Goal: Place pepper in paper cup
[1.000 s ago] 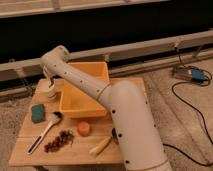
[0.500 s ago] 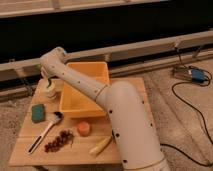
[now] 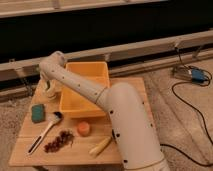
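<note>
My gripper (image 3: 48,85) hangs at the far left of the wooden table, at the end of the white arm that reaches over the yellow tub. It is right above the cream-white paper cup (image 3: 50,93), which stands by the tub's left wall and is partly covered by the gripper. The dark green pepper shows just below the gripper, at the cup's mouth.
The yellow tub (image 3: 75,106) fills the table's back middle. In front lie a green sponge (image 3: 37,112), a spoon (image 3: 44,132), dark grapes (image 3: 59,141), an orange disc (image 3: 83,128) and a pale corn cob (image 3: 100,146). A blue device (image 3: 198,75) with a cable lies on the floor at right.
The arm's end has shifted only slightly over the paper cup; nothing on the table has moved.
</note>
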You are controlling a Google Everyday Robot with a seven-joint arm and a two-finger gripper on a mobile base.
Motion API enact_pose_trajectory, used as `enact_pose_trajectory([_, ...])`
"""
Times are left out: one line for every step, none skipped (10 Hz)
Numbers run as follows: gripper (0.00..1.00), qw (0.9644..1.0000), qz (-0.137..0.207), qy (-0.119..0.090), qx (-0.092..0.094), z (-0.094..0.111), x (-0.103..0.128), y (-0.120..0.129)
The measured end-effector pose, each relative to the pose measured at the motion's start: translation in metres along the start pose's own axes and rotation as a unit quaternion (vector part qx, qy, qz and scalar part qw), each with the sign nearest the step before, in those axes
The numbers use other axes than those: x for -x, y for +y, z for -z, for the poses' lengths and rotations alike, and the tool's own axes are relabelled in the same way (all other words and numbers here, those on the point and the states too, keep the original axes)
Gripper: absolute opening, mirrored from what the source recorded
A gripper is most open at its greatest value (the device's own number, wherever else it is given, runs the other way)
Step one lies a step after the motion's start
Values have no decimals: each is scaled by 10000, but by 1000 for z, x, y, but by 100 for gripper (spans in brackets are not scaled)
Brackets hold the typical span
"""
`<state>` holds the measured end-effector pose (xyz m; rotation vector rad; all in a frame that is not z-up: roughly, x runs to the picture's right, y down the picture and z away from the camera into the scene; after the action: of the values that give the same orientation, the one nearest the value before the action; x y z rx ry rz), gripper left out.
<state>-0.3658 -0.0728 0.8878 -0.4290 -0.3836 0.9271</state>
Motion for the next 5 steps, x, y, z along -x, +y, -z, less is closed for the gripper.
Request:
enact_pose_trajectory([78,10000,-11,-9,-5,-2,-1,0])
enact_pose_trajectory([80,10000,-19,-12,-12,-3,-2,0])
enact_pose_trajectory([80,10000,-33,-13,-23,-4,-4,-1])
enact_pose_trajectory([80,10000,-45,-13,-30,-4,-5,-2])
enact_pose_trajectory([80,10000,-53,-12,-34,-4,-5,-2])
